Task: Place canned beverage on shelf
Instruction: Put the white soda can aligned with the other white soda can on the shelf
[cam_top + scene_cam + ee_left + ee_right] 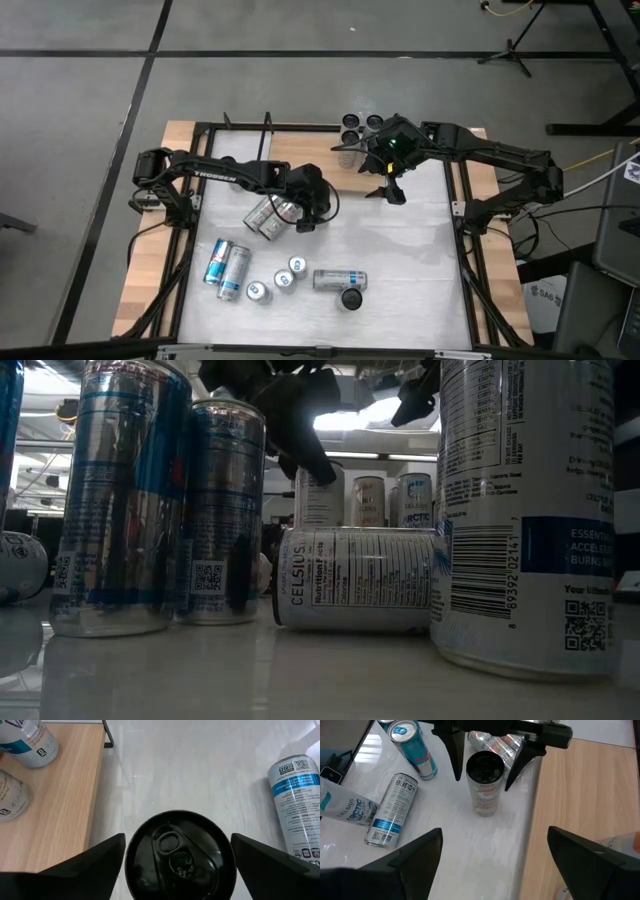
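A black-topped can (484,785) stands upright on the white bench (485,855), just beside the edge of the shelf (590,795), not on it. Its body is pale with print, its pull-tab unopened. The shelf is a light-brown wooden board in a thin black rod frame at the bench's far side; several more black-topped cans (361,127) stand upright on it.

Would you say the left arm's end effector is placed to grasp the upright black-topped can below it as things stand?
Probably yes. The left end effector straddles the black-topped can, one finger on each side, fingers spread with a gap on both sides. Nothing sits between fingers and can; the lying cans behind look clear.
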You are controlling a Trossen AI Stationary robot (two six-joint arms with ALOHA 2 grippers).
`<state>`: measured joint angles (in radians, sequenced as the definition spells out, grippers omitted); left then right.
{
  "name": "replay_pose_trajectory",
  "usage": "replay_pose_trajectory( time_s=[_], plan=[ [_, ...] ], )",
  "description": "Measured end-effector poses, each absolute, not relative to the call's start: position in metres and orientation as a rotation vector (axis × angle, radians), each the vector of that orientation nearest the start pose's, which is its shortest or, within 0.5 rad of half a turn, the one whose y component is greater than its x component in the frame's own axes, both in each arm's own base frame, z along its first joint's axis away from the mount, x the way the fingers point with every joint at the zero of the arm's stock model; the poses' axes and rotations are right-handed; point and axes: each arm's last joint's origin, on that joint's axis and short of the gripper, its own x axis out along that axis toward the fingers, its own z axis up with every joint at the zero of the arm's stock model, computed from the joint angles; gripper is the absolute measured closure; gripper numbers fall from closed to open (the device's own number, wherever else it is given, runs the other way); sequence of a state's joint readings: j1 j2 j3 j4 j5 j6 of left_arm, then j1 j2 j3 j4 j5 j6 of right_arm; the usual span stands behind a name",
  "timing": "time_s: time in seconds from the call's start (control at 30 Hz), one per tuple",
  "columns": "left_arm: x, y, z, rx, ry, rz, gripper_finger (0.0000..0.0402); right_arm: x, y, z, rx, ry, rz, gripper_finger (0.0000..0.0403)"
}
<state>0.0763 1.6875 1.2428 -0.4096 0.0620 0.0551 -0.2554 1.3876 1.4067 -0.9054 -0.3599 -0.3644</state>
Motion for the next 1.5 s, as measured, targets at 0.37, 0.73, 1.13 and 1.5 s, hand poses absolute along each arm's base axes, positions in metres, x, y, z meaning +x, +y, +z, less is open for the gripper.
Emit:
replay_pose_trajectory(
  time_s=[0.37, 0.73, 1.13, 1.5],
  plan=[
    [0.366, 0.026, 0.279, 0.009, 0.84, -0.014, 0.0053, 0.273, -0.058, 0.354, -0.036, 0.766, 0.337, 0.0052],
    [0.346, 0.02, 0.323, -0.013, 1.053, -0.018, 0.0053, 0.289, -0.062, 0.343, -0.006, 0.775, 0.332, 0.0052],
    [0.341, -0.027, 0.266, -0.058, 1.152, -0.07, 0.0053, 0.323, -0.071, 0.308, 0.064, 0.838, 0.315, 0.0052],
    [0.346, -0.024, 0.254, -0.102, 1.079, -0.035, 0.0053, 0.351, -0.078, 0.272, 0.082, 0.878, 0.319, 0.0052]
  ],
)
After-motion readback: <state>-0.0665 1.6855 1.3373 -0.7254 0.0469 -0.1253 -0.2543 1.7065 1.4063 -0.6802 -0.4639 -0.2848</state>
